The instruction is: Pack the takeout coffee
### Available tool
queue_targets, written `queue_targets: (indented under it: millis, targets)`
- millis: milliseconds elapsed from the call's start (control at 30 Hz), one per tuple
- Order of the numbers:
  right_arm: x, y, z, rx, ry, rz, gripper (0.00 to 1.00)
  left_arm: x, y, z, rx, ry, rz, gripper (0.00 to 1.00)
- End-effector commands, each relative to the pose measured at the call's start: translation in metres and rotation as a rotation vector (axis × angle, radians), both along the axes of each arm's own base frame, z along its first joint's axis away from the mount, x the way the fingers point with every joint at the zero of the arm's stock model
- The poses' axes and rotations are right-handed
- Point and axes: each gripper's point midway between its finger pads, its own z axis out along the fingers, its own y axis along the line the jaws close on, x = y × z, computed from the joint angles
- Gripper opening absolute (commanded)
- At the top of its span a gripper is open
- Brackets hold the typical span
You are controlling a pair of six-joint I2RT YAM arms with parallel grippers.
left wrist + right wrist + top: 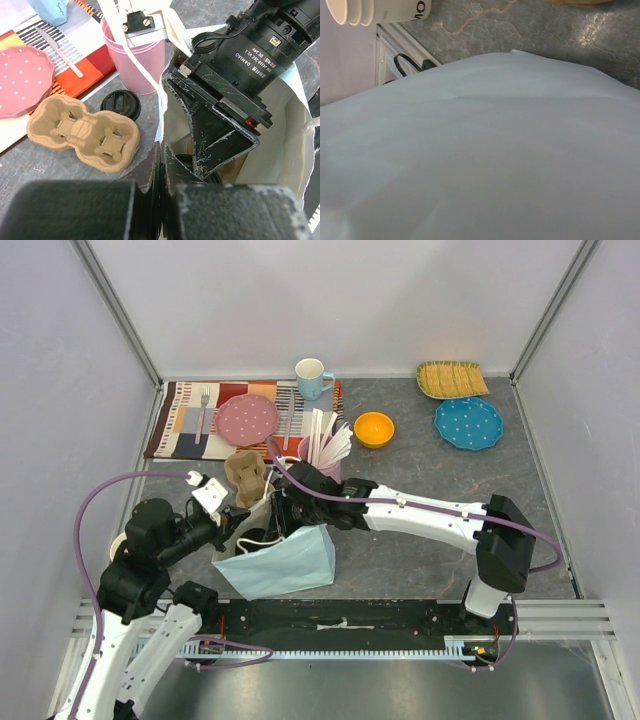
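A light-blue paper bag stands open at the table's near middle, its white inside showing in the left wrist view. My left gripper is shut on the bag's far left rim. My right gripper reaches down into the bag, with one black finger showing. Below that finger lies a dark round lid, most likely the takeout coffee; the cup body is hidden. I cannot make out whether the right fingers hold it. The bag wall fills the right wrist view.
A brown cardboard cup carrier and a loose black lid lie left of the bag, a pink cup of sticks behind. Farther back are a blue mug, pink plate, orange bowl and blue plate.
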Motion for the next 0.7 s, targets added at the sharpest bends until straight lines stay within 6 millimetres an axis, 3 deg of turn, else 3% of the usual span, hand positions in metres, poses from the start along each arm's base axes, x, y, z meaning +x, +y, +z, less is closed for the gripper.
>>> queue_targets:
  millis: [0, 167, 333, 533, 633, 667]
  targets:
    - [-0.011, -0.042, -0.054, -0.276, 0.087, -0.031, 0.21, 0.005, 0.002, 0.021, -0.004, -0.089, 0.007, 0.02]
    - [-0.006, -0.037, -0.035, -0.244, 0.050, -0.043, 0.41, 0.004, 0.001, 0.022, -0.006, -0.090, 0.001, 0.02]
    - [-0.003, -0.030, -0.013, -0.198, 0.017, -0.049, 0.47, 0.004, 0.001, 0.022, -0.007, -0.091, 0.001, 0.02]
    - [-0.002, -0.021, 0.012, -0.167, -0.022, -0.044, 0.64, 0.003, 0.000, 0.021, -0.005, -0.091, -0.009, 0.02]
    - [-0.002, -0.018, 0.023, -0.150, -0.038, -0.039, 0.79, 0.002, 0.000, 0.020, -0.005, -0.088, -0.012, 0.02]
    - [-0.002, -0.016, 0.030, -0.135, -0.046, -0.038, 0.95, 0.002, -0.001, 0.020, -0.006, -0.087, -0.015, 0.02]
